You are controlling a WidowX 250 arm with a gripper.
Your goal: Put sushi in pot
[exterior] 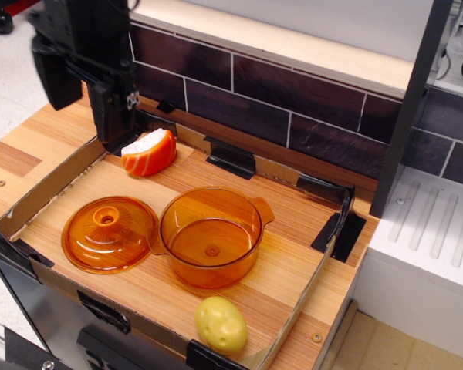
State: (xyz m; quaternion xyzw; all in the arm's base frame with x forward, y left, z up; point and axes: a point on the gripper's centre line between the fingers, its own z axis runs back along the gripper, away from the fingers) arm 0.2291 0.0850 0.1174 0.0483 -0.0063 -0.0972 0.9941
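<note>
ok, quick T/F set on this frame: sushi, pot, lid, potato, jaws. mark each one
1. The sushi is inside the pot. False: it lies on the tray floor behind the pot, near the back left corner.
2. The pot is empty. True.
3. The lid sits on the pot. False: it lies flat beside the pot, on its left in the image.
4. The potato lies near the front edge of the tray. True.
5. The gripper has its jaws shut on the sushi. False: the jaws are open and hold nothing; one finger reaches down just left of the sushi.

no legible text, labels or numbers
</note>
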